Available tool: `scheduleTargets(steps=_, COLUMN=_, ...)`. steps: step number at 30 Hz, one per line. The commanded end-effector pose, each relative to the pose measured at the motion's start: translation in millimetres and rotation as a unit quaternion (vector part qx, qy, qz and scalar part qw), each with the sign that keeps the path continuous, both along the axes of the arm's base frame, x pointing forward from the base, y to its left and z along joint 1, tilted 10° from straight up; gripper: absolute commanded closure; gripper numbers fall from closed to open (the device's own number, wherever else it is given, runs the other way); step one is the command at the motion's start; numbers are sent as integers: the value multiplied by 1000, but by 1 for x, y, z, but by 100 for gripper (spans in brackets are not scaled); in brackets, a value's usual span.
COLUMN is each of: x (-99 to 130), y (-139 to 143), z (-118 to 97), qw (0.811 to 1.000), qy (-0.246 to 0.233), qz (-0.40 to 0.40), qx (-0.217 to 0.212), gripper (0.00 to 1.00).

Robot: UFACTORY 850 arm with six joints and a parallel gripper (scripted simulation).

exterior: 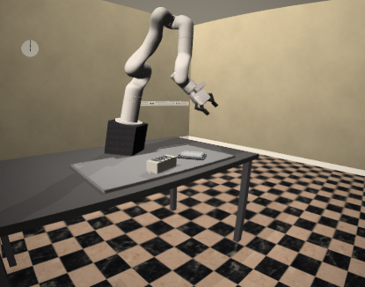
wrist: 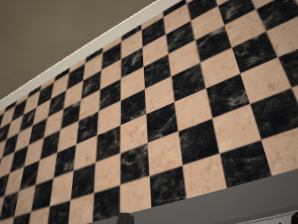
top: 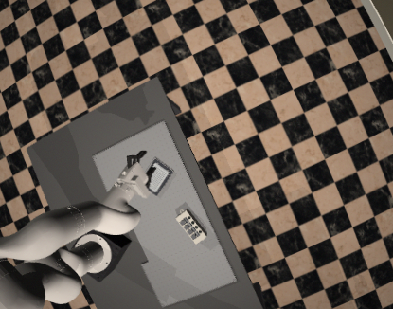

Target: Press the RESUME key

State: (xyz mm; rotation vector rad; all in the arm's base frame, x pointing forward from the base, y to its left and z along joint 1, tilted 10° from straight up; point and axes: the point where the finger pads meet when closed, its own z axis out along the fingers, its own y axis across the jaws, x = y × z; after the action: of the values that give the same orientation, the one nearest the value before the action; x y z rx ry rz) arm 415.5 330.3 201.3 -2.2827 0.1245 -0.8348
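Table point(exterior: 44, 207): dark grey top on dark legs, nearest to where I stand; a paler grey mat point(exterior: 119, 173) lies along it toward the far end.
Operator panel point(exterior: 160, 164): a small cream box resting on the mat, close to the mat's long edge on the side away from the arm base; the top view shows a row of dark keys point(top: 193, 227) along its upper face; the printed names are too small to read in any view, so RESUME cannot be picked out from here; no lit lamp can be made out.
Neighbouring item: a flat framed pad point(exterior: 192, 154) lying on the mat just beyond the panel, apart from it; not part of the task as far as I can judge.
Arm base point(exterior: 123, 141): black block at the back of the table; the white arm rises from it, bends over high and comes down forward.
Gripper point(exterior: 205, 104): held high in the air, well above the mat, past the pad and well apart from the panel; tilted outward toward the floor beyond the table.
Fingers: spread nearly to their full width and just starting to draw in; nothing between them.
Wrist view: mostly checkered floor and skirting, with some wall and the table's edge; panel not in sight.
Step in hand: approach not yet begun in earnest; no key pressed, by my judgement.
Next move: bring the gripper back and down over the panel, confirm the RESUME label, then a light push on that key alone; a stray touch on a neighbour cannot be undone.
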Motion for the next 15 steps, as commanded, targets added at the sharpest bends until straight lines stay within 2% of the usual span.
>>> scheduleTargets(steps=1, x=5, y=-6, z=-6, qw=999, qy=11, qz=13, qx=-27, gripper=100)
scheduleTargets(steps=6, x=12, y=-16, z=-18, qw=999, qy=13, qz=16, qx=-32, gripper=100)
scheduleTargets(steps=9, x=17, y=-26, z=-28, qw=997, qy=29, qz=31, qx=-65, gripper=100)
scheduleTargets(steps=13, x=22, y=-35, z=-37, qw=997, qy=29, qz=31, qx=-65, gripper=100)
scheduleTargets(steps=15, x=24, y=-39, z=-40, qw=996, qy=35, qz=38, qx=-79, gripper=100)
